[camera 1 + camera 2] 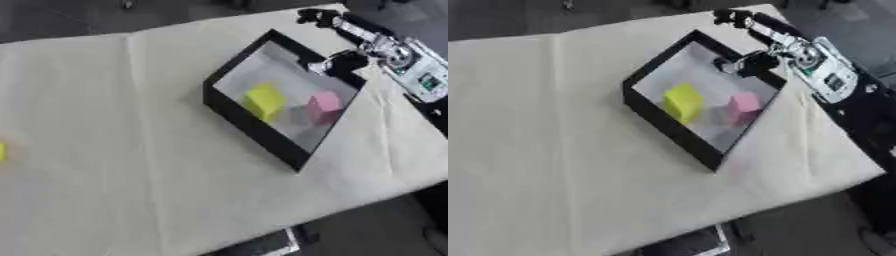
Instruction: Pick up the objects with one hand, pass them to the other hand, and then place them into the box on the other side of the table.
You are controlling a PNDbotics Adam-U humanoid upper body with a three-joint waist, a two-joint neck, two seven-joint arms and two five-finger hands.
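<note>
A black box [248, 127] with a grey floor lies askew on the right half of the table. Inside it stand a yellow block [263, 100] and a pink block [324, 104], a little apart. My right hand [798, 50] comes in from the upper right and hovers over the box's far right rim. It is open, its fingers [315, 17] stretched to the left and its thumb [337, 63] over the rim, with nothing in it. A small yellow thing [2, 151] shows at the left border. My left hand is out of sight.
A cream cloth [131, 150] covers the table. The table's front edge runs slanting from the lower middle to the right. Below that edge a dark and light object [271, 245] sits on the floor.
</note>
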